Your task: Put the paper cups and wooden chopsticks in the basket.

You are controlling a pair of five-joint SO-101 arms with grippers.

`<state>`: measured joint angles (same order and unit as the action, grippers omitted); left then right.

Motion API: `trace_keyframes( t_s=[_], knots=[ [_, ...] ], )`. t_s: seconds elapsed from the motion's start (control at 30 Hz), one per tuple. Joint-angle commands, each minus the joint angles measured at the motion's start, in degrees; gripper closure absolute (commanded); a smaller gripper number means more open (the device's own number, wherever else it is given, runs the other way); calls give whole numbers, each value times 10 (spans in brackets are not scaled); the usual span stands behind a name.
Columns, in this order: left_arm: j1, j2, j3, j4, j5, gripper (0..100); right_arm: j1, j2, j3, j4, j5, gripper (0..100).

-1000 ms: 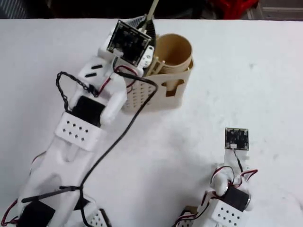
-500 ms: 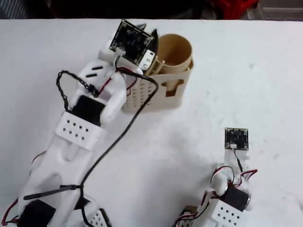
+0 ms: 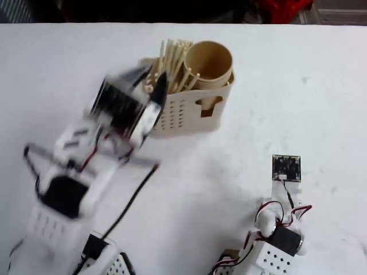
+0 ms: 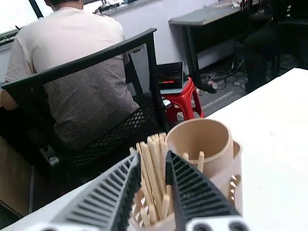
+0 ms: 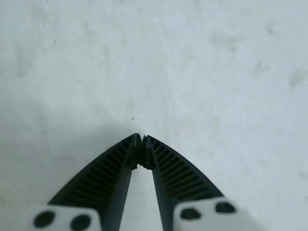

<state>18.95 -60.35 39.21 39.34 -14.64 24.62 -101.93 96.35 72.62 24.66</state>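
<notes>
Wooden chopsticks [image 3: 171, 62]: bundle stands on end in the 9 o'clock half of the basket [image 3: 198, 117], long axis near upright, tops fanning toward 12 o'clock.
Paper cup [image 3: 209, 62]: upright, mouth up, in the 3 o'clock half, touching the bundle. It is possibly a nested stack; I cannot tell the count.
Basket sits on the table [image 3: 287, 86], toward its 12 o'clock edge.

Left gripper [image 3: 150, 84]: at the basket's 9 o'clock corner, near the rim. Jaws stand parted by a narrow gap with nothing between them. In the left wrist view the left gripper [image 4: 153, 156] frames the chopsticks, which lie straight ahead of the tips.
Right gripper [image 5: 140, 138]: jaws pressed together, empty, pointing down at bare table. Its arm sits at 5 o'clock, well apart from the basket.

Judgement: both kinds of item are binned, so the task looks about done. The left arm is the nearer for any correction.
</notes>
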Motion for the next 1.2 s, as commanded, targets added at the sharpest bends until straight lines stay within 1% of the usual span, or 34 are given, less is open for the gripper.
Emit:
trace_keyframes(
  t_s=[0.0, 0.23, 0.27, 0.37, 0.47, 0.57, 0.7, 0.93, 1.0, 1.17],
  knots=[
    [-3, -159, 143, 0, 4, 895, 2, -10, 5, 1, -4, 981],
    [-4, -457, 400, 4, 4, 895, 2, -10, 5, 1, -4, 981],
    [-4, -466, 421, 0, 3, 895, 2, -10, 5, 1, -4, 981],
    [-4, -422, 488, -4, 3, 895, 2, -10, 5, 1, -4, 981],
    [-4, -413, 579, 0, 2, 894, 2, -10, 5, 1, -4, 981],
    [-9, -407, 580, 47, 3, 894, 2, -10, 5, 1, -4, 981],
    [-54, -407, 580, 124, 3, 894, 2, -10, 5, 1, -4, 981],
    [-178, -407, 580, 279, 3, 894, 2, -10, 5, 1, -4, 981],
    [-203, -408, 579, 319, 4, 894, 2, -10, 5, 1, -4, 981],
    [-214, -419, 579, 329, 6, 894, 2, -10, 5, 1, -4, 981]
  ],
)
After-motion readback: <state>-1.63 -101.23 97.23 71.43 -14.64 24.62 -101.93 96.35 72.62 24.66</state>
